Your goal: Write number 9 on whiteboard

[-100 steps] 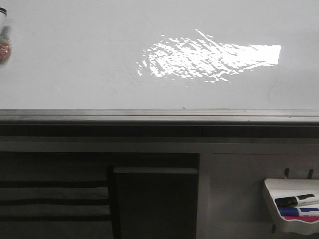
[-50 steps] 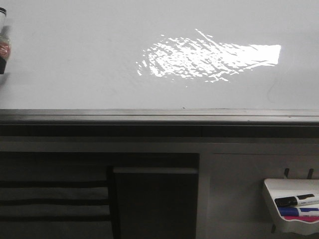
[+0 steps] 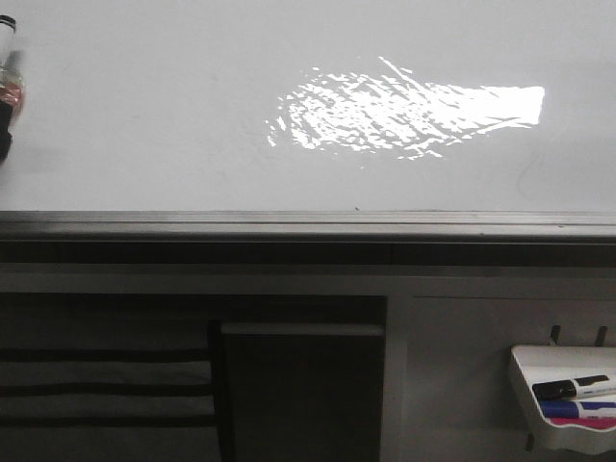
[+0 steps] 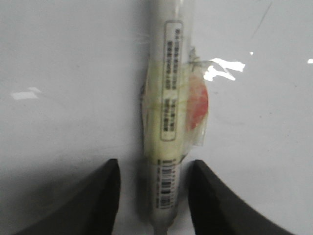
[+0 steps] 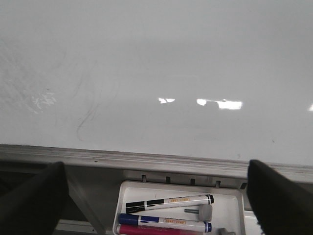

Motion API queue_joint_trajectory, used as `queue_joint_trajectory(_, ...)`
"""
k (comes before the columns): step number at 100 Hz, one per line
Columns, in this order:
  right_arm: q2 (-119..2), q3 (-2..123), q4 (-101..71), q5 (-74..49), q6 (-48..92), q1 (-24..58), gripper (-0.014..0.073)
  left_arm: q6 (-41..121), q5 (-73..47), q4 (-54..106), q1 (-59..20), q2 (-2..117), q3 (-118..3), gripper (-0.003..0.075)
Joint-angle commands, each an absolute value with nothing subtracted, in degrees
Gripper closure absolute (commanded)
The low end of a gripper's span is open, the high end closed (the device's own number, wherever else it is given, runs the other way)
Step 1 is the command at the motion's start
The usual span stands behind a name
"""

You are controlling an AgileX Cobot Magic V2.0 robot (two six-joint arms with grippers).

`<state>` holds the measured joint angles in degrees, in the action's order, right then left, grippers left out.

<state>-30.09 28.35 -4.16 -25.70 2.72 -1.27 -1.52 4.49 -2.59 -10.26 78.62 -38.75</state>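
One marker (image 4: 166,122) between left pincer's open fingers; right pincer (image 5: 156,205) wide open, empty.

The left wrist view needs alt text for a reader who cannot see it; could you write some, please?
A white marker wrapped in yellowish tape stands between the left gripper's two dark fingers, against the glossy whiteboard.

white tray (image 3: 539,364) low right, holding black, blue, pink markers (image 5: 168,201).

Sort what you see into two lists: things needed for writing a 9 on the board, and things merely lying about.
Needed: large glossy white whiteboard; white taped marker between the left end effector fingers.

Lying about: small white tray; black-capped marker; blue marker; pink marker.
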Motion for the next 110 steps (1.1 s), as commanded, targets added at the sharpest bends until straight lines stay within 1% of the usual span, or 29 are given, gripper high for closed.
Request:
queue_joint_trajectory(1, -30.8, 30.3, -4.1, -21.7, 3.0, -1.6, -0.0063, -1.8, 8.1, -2.6, -10.6, 78.2, -40.4, 0.0543)
queue_joint_trajectory(9, -30.8, 30.3, -4.1, -21.7, 3.0, -1.6, -0.0063, -1.8, 8.1, -2.6, -10.6, 78.1, -40.4, 0.0603)
queue_joint_trajectory(26, -30.8, 30.8, -4.1, -22.2, 3.0, -1.6, -0.0063, -1.8, 5.5, -2.6, -10.6, 75.8, -40.4, 0.0692)
queue_joint_trajectory(38, -31.0, 34.7, -4.1, -28.5, 3.0, -1.6, -0.0063, -1.8, -0.8, -2.6, -10.7, 72.4, -40.8, 0.0741)
queue_joint_trajectory(53, -33.0, 41.2, -4.3, -39.9, 3.0, -1.6, -0.0063, -1.8, -12.6, -3.2, -11.5, 68.9, -44.8, 0.0741)
queue_joint_trajectory(65, -35.6, 46.3, -5.9, -46.3, 3.1, -1.6, -0.0063, 0.0, -28.0, -2.9, -13.7, 66.9, -50.8, 0.0741)
queue_joint_trajectory(79, -39.9, 52.1, -12.0, -53.2, 9.0, -1.6, -0.0063, 10.2, -44.4, -0.9, -18.4, 66.6, -58.1, 0.0741)
queue_joint_trajectory(90, -44.6, 55.9, -16.1, -57.9, 12.4, -0.9, -0.0063, 19.7, -51.6, 5.3, -21.9, 66.6, -61.6, 0.0741)
queue_joint_trajectory(97, -47.7, 57.9, -20.8, -60.3, 18.6, 0.0, -0.0063, 27.6, -55.9, 11.8, -24.0, 66.7, -63.0, 0.0741)
queue_joint_trajectory(101, -49.5, 58.9, -24.3, -61.4, 24.8, 0.9, -0.0063, 32.6, -58.4, 15.7, -25.0, 67.0, -63.5, 0.0741)
queue_joint_trajectory(110, -52.8, 60.4, -30.7, -62.5, 35.7, 4.7, -0.0063, 42.5, -61.7, 22.9, -28.3, 67.5, -64.0, 0.0741)
